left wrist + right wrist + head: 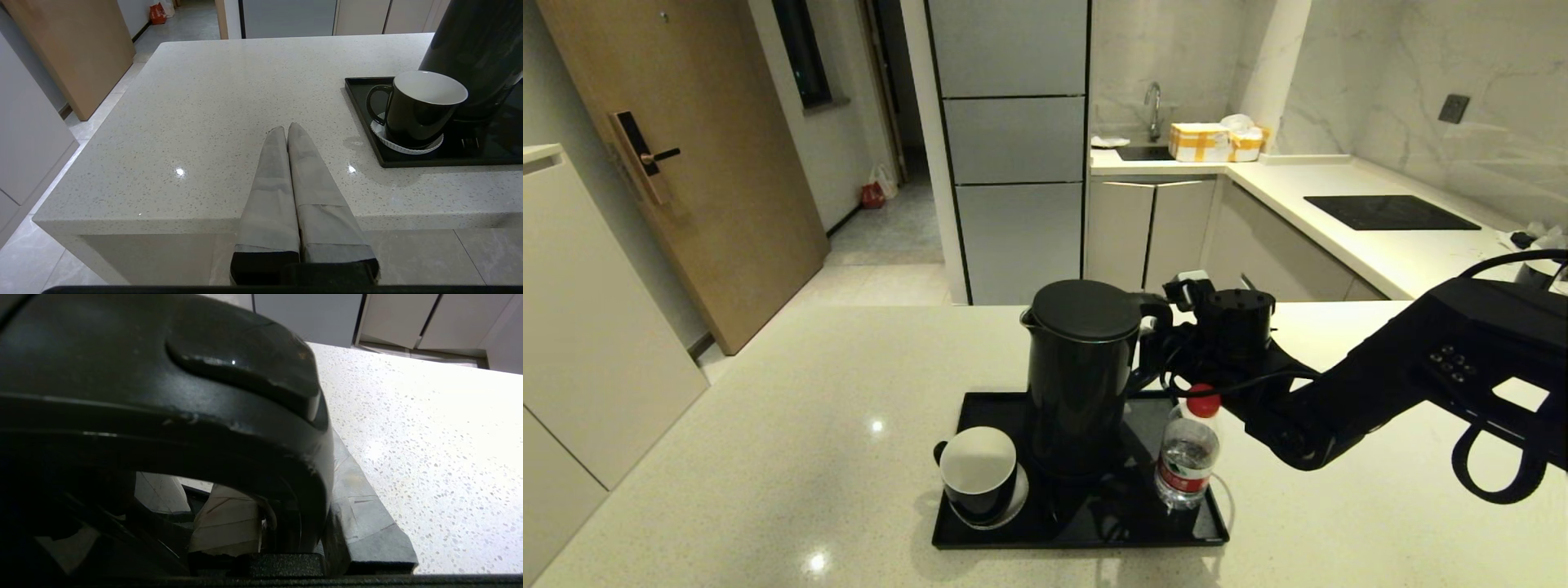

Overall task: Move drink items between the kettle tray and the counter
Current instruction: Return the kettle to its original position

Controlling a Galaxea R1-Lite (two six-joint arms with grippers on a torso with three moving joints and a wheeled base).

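Note:
The tall black kettle (1078,376) stands on the black tray (1078,535) on the cream counter (768,425). My right gripper (1156,343) reaches in from the right and is shut on the kettle's loop handle (204,416); one of its fingers (359,514) presses the outside of the loop, the other sits inside it. The black mug (977,474) with white interior rests on a white coaster (408,148) at the tray's front left. The red-capped bottle (1187,457) stands at the tray's front right, under my right arm. My left gripper (287,127) hovers shut over the counter's near edge, left of the tray (429,163).
A black hob panel (1388,212) lies in the back counter on the right. A tap (1153,106) and a yellow-banded box (1213,140) sit by the far sink. Bare worktop stretches left of the tray; a wooden door (686,163) stands beyond it.

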